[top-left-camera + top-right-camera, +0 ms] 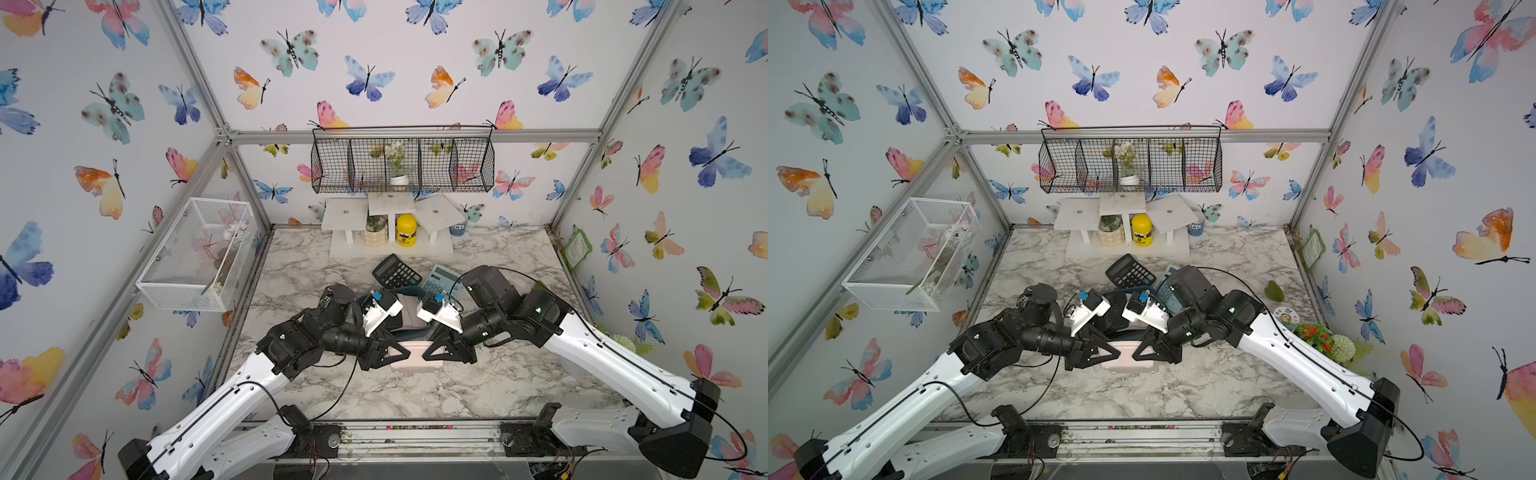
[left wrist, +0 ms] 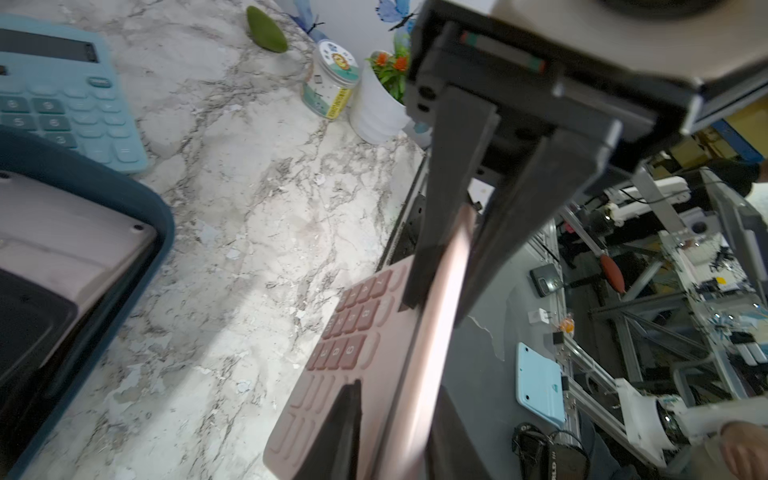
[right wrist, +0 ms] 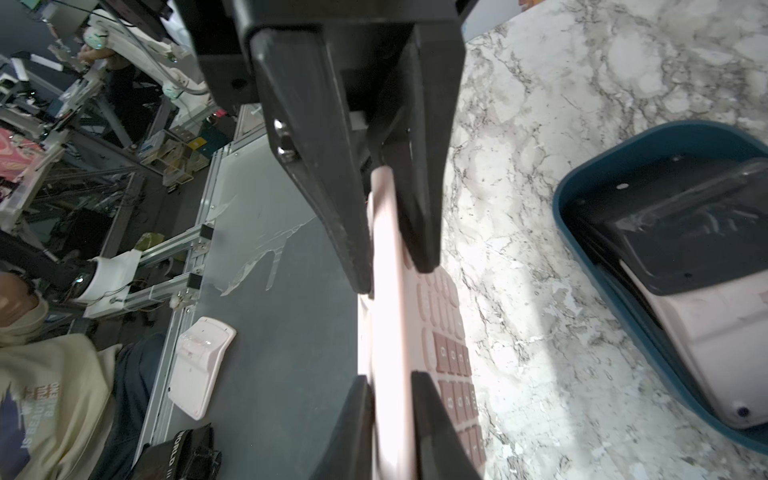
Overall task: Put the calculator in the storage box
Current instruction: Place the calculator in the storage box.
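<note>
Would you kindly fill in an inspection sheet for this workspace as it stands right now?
Surface: marble-patterned tabletop, finish flaking in patches.
Job's things: pink calculator gripped at both ends, on the robot's side of the storage box, which already holds a pale and a black calculator.
Clutter: black calculator and light blue calculator behind the box; leaf, tin and flower pot near the table's right edge.
Grippers: left gripper and right gripper both shut on the pink calculator.
Cables: black cables loop along both arms; none seen snagged.
Surroundings: butterfly walls, black wire basket, white mesh basket.
</note>
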